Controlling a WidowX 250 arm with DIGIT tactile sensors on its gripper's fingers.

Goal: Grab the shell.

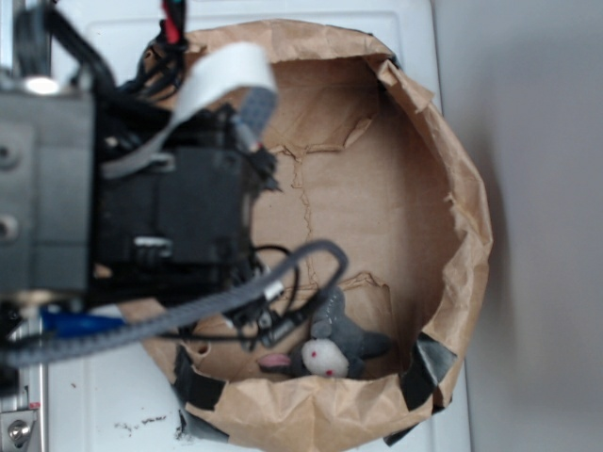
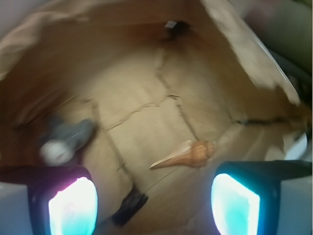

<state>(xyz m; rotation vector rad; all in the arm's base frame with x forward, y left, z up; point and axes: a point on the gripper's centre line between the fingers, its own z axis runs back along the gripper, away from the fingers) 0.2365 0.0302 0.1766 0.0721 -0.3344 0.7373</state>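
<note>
Glowing at the bottom corners of the wrist view, the two fingers (image 2: 73, 205) of the gripper (image 2: 154, 208) stand wide apart with nothing between them, one pink-lit at lower left, one cyan at lower right. Just above the gap, right of centre, the shell (image 2: 185, 154) lies flat on the creased paper floor, its knobbly wide end toward the right and its thin point toward the left; it touches neither finger. At middle left of that view the plush animal (image 2: 66, 139) is a blurred grey and white shape, well apart from the shell. A dark patch of tape (image 2: 128, 207) sits on the floor near the bottom centre.

The exterior view shows none of the shell: the black arm (image 1: 170, 217) and its cables (image 1: 236, 297) fill the left half and cover that part of the brown paper bowl (image 1: 466, 235). There the plush animal lies at the bottom centre against the wall. The fingers themselves are hidden in this view.
</note>
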